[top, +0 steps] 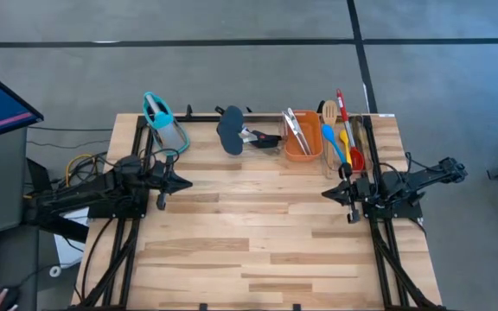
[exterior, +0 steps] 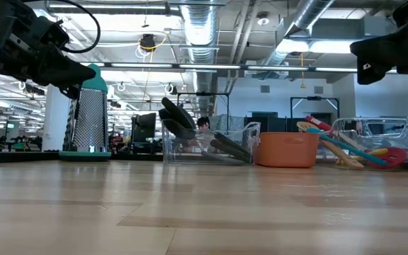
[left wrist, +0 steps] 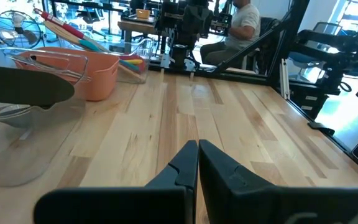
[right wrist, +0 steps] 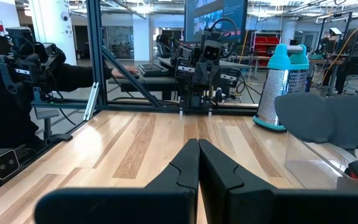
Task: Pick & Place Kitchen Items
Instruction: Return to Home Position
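Left pincer (top: 181,182) and right pincer (top: 327,195) both pressed together, empty. Orange tub (top: 302,145) at far edge of surface (top: 258,233); grater (top: 164,121) well left of it, spoons (top: 334,141) just right.

The left arm (top: 102,188) and right arm (top: 418,180) sit low at their own sides, pointing inward at each other. The left gripper (top: 185,182) has its dark fingers (left wrist: 182,168) pressed tip to tip; the right gripper (top: 325,195), well apart from it, holds its fingers (right wrist: 182,165) closed together too
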Controlling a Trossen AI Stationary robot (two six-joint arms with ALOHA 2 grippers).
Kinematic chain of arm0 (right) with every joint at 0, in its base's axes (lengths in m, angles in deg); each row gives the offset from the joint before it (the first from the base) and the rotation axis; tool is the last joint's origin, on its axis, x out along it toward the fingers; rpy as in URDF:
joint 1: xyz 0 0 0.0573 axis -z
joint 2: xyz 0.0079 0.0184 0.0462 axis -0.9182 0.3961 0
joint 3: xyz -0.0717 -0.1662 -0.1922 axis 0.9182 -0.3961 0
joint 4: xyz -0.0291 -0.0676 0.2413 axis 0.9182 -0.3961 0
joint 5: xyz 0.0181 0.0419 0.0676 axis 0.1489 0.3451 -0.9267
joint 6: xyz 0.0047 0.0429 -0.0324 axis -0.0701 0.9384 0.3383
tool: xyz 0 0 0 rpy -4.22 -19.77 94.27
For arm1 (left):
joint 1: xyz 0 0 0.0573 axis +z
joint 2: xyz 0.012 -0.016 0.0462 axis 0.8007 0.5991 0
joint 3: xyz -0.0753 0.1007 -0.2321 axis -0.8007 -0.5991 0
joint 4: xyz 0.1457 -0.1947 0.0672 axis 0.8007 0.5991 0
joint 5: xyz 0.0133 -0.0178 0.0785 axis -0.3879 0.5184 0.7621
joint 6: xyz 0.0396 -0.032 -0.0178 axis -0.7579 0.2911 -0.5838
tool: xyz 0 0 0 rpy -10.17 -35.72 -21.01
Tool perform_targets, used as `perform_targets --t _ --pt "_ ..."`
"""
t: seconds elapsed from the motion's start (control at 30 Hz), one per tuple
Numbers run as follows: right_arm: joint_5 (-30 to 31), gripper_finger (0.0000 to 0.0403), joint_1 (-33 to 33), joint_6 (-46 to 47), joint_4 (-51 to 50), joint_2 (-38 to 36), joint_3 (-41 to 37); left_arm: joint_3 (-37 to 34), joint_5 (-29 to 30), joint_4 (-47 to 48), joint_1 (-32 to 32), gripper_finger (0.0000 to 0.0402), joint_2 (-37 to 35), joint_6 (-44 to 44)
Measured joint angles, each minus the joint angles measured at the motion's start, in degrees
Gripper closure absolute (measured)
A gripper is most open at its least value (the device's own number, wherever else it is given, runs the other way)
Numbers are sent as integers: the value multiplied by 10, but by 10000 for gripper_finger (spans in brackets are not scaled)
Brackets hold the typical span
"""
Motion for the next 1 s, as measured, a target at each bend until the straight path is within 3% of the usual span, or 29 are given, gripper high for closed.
perform_targets --t 1.0 --pt "0 403 0 0 0 0 0 0 0 -12 0 399 0 0"
